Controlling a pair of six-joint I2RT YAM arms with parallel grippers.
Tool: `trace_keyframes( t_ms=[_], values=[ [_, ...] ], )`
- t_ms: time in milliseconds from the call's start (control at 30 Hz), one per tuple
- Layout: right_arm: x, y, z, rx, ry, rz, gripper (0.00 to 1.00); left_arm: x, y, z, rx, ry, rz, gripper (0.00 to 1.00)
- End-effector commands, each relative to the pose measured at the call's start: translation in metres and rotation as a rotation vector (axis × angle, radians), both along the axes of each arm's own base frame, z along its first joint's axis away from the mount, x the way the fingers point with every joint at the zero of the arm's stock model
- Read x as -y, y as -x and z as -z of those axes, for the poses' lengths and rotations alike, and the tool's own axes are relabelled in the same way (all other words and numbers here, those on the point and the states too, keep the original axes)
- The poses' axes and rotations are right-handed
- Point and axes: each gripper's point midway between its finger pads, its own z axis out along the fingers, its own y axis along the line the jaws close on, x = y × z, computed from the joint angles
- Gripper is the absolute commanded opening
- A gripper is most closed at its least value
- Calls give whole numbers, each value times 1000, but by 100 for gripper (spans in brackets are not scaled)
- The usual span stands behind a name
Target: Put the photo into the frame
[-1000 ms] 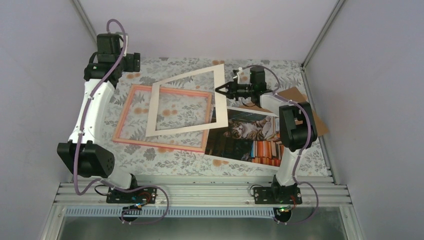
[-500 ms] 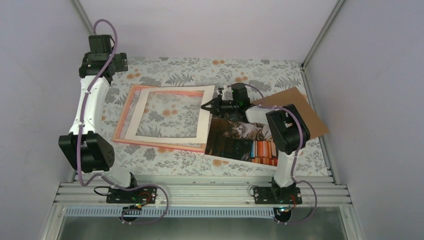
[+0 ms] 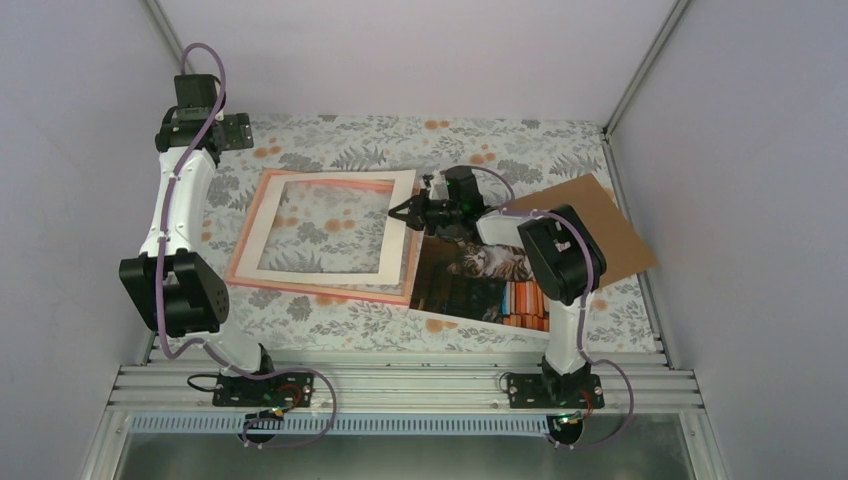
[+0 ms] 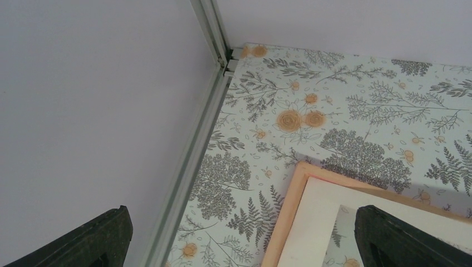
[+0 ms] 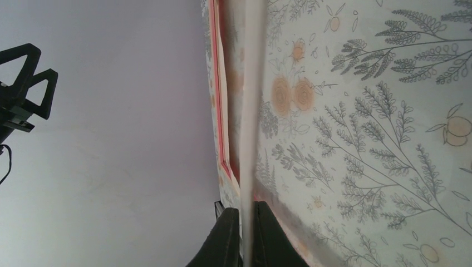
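Note:
The frame (image 3: 243, 240) lies flat at centre left, its salmon edge showing. A white mat board (image 3: 400, 250) lies over it, its right side still held up. My right gripper (image 3: 397, 211) is shut on the mat's right edge, seen edge-on between the fingers in the right wrist view (image 5: 246, 233). The photo (image 3: 480, 275) of the cat and books lies on the table right of the frame, partly under the right arm. My left gripper (image 3: 228, 128) is open and empty above the back left corner; its view shows the frame's corner (image 4: 289, 200) and the mat (image 4: 317, 217).
A brown cardboard backing board (image 3: 600, 225) lies at the right, partly under the photo and arm. The booth walls and a metal corner post (image 4: 192, 156) stand close to the left gripper. The table has a floral cloth (image 3: 330, 320).
My right gripper has moved left and down with the mat, bringing it from tilted above the frame to lying over it. My left arm has drawn back toward the back left corner.

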Motion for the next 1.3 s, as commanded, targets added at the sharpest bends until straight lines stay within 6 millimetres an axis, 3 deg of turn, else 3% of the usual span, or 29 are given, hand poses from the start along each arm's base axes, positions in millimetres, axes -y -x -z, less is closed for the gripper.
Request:
trace_keyframes(
  t_ms=[0, 200, 400, 867, 1267],
  values=[
    [-9, -2, 9, -1, 30, -1, 10, -1, 3, -2, 8, 17, -11, 100],
    [-10, -3, 29, -61, 168, 10, 51, 1, 3, 2, 2, 34, -5, 100],
    [-12, -8, 28, -84, 302, 74, 98, 1, -1, 8, -6, 45, -5, 100],
    [4, -4, 21, -136, 488, 220, 100, -6, -4, 16, -26, 19, -38, 100],
    [17, -13, -18, 19, 516, 212, 100, -11, -8, 31, -68, -1, -47, 100]
  ],
)
